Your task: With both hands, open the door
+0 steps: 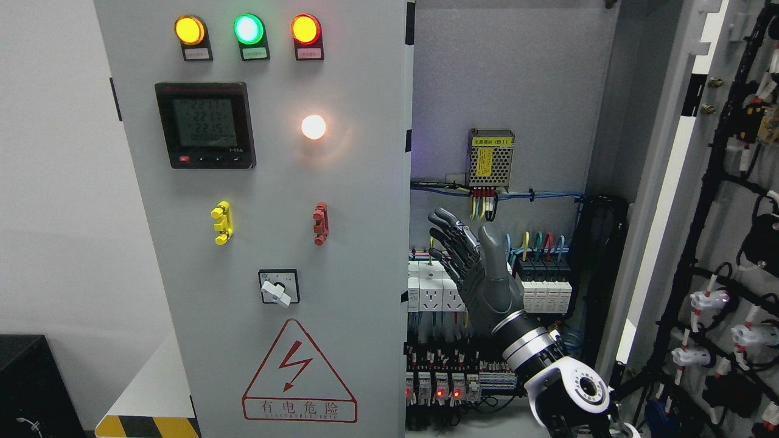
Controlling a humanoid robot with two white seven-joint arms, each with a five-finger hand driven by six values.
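The right hand is raised inside the cabinet – fingers spread, holding nothing – and the right door stands wide open beside it.

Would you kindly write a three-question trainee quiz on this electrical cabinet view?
1. True or false: the right door stands open.
2. The right hand is: A) gripping a handle, B) open in front of the wiring, C) out of view.
3. What colour is the middle lamp on the left door?

Key: 1 true; 2 B; 3 green.
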